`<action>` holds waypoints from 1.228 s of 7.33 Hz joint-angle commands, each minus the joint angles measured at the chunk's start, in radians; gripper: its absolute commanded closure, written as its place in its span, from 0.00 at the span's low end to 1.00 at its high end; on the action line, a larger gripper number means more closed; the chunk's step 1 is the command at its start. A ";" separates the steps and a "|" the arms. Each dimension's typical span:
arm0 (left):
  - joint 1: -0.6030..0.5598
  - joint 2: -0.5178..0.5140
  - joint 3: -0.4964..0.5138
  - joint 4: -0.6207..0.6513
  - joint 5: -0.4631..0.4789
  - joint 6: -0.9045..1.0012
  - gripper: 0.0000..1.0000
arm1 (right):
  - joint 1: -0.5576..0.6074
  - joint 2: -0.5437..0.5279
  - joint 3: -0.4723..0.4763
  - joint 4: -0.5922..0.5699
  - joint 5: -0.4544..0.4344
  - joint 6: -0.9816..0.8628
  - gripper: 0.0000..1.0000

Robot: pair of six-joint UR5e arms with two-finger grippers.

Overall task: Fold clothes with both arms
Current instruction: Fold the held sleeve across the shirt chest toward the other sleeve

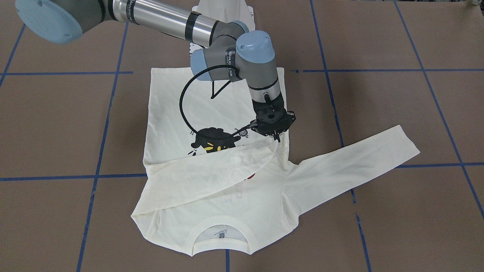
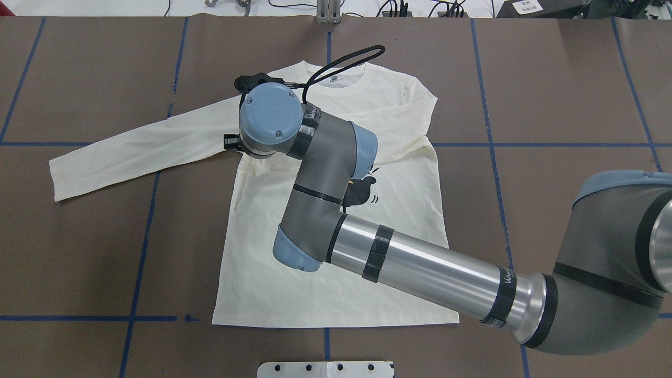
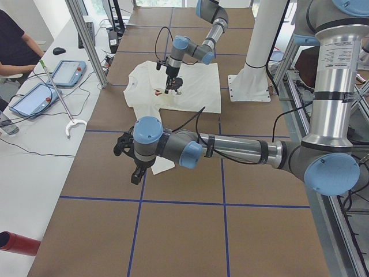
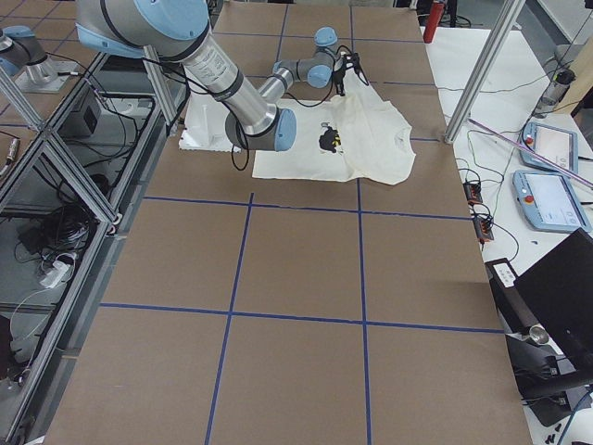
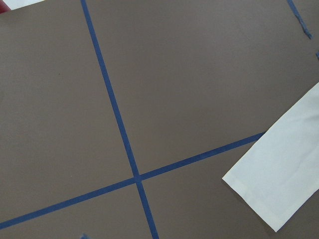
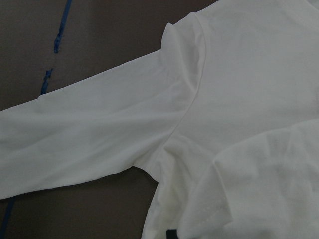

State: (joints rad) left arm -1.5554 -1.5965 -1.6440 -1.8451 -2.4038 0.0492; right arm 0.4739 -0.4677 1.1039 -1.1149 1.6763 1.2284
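left jaws' state unclear, right jaws closed: right arm (image 1: 223, 58) over t-shirt (image 1: 227, 196), left arm (image 3: 236, 151) near sleeve (image 5: 279, 169).

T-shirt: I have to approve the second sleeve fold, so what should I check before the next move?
1. The folded sleeve lies across the T-shirt front: ok.
2. The outstretched sleeve lies flat: ok.
3. Its cuff shows in the left wrist view: ok, near the edge.
4. The left tool is open: cannot tell.
5. The right tool is clear of fabric: no.
6. The hem is flat: ok.
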 commanded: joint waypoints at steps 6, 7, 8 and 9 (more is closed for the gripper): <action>0.002 -0.019 0.026 -0.006 0.002 -0.014 0.00 | -0.014 0.015 -0.070 0.223 -0.037 0.044 0.00; 0.018 -0.026 0.030 -0.029 0.008 -0.116 0.00 | -0.005 0.014 -0.015 0.066 0.015 0.042 0.00; 0.062 -0.014 0.029 -0.121 0.011 -0.273 0.00 | 0.034 0.005 0.085 -0.150 0.105 0.030 0.00; 0.111 0.002 0.018 -0.196 0.070 -0.446 0.00 | 0.087 -0.035 0.200 -0.322 0.182 0.014 0.00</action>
State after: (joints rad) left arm -1.4971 -1.6095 -1.6182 -1.9521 -2.3802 -0.2032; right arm 0.5069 -0.4694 1.1777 -1.2170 1.7645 1.2569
